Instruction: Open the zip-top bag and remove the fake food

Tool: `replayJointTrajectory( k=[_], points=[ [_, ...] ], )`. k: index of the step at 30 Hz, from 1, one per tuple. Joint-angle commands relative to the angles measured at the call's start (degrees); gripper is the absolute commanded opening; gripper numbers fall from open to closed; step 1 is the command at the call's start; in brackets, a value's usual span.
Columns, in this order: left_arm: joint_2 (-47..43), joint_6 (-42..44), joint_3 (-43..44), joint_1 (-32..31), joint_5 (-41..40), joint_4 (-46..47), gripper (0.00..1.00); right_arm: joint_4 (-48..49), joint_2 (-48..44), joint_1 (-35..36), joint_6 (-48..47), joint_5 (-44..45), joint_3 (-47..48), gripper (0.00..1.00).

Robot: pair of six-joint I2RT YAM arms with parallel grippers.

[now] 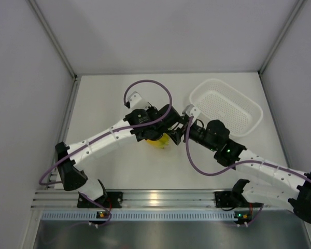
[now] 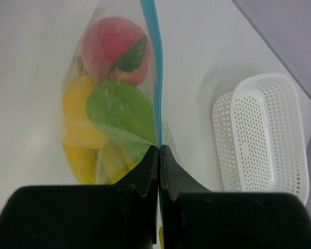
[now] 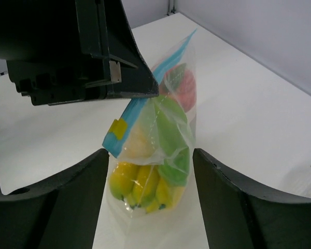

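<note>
The limp clear plastic zip-top bag (image 3: 168, 124), clamped by the left gripper (image 2: 159, 151), is best pinched at its blue zip strip (image 2: 156, 78) by the parted right gripper (image 3: 150, 161).

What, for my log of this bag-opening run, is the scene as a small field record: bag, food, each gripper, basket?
zip-top bag: hanging by its blue zip strip; zip appears shut
fake food: all inside the bag; pink peach, green piece, yellow banana bunch lowest
left gripper: shut on the zip strip
right gripper: open, a finger on either side of the bag; contact unclear
basket: white, perforated, standing apart from the bag
</note>
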Motion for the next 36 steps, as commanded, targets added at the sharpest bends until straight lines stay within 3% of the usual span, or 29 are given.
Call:
replayJointTrajectory(
  k=[1,6,7,9,12,13,15,18,20,21,24,25,28,31,32,36],
  points=[
    [-2.6,-3.0,0.6,-0.4,-0.8,0.2,0.00,8.3,1.1,1.0,-0.8,-1.1,-0.3,0.66],
    [-2.7,-3.8,0.6,-0.8,-0.4,0.3,0.00,10.9,4.7,1.0,-0.2,-1.7,1.0,0.49],
    [-2.7,-3.9,0.5,-0.8,-0.4,0.2,0.00,11.1,5.6,1.0,-0.2,-1.6,1.1,0.39],
    [-2.9,-3.9,0.7,-0.9,-0.6,0.3,0.00,10.9,6.7,1.0,-0.5,-1.7,1.8,0.31],
    [-2.8,-3.2,1.2,-0.9,-0.7,0.2,0.00,11.8,7.6,1.0,-0.7,-2.0,1.7,0.23],
    [-2.9,-3.0,1.2,-0.9,-0.7,0.3,0.00,12.1,7.7,1.0,-0.7,-2.2,1.8,0.11],
    [-3.1,-2.6,1.1,-1.0,-0.6,0.2,0.00,12.2,7.7,1.0,-0.9,-2.3,1.9,0.00],
    [-3.5,-1.1,1.0,-1.0,-0.9,0.3,0.03,12.1,6.4,1.0,-0.9,-2.3,1.7,0.00],
    [-3.9,-0.4,0.6,-1.1,-1.0,0.4,0.16,11.9,5.1,1.0,-1.3,-2.8,1.8,0.00],
    [-4.5,-0.3,0.2,-1.0,-1.1,0.3,0.35,11.6,4.6,1.0,-1.6,-2.9,1.8,0.00],
    [-4.5,2.9,0.9,-1.0,-1.6,0.4,0.66,8.6,4.2,1.0,-3.5,-3.4,2.9,0.00],
    [-4.5,4.2,1.2,-1.0,-2.3,0.6,0.80,7.4,4.0,0.9,-4.1,-3.4,3.3,0.00],
    [-4.8,12.7,3.3,-0.9,-4.8,2.2,0.87,1.8,3.0,0.7,-6.5,-4.5,5.2,0.00],
    [-7.2,31.5,1.8,-0.3,-3.4,14.9,0.89,-4.5,1.8,0.0,-8.4,-6.1,7.5,0.00],
    [-8.0,42.6,0.8,1.1,1.4,22.8,0.91,-5.7,1.4,-0.1,-9.2,-6.3,8.4,0.00],
    [-13.1,58.8,-6.1,8.9,21.0,37.4,0.89,-10.4,0.1,-0.9,-10.8,-6.7,10.6,0.00]
  ],
)
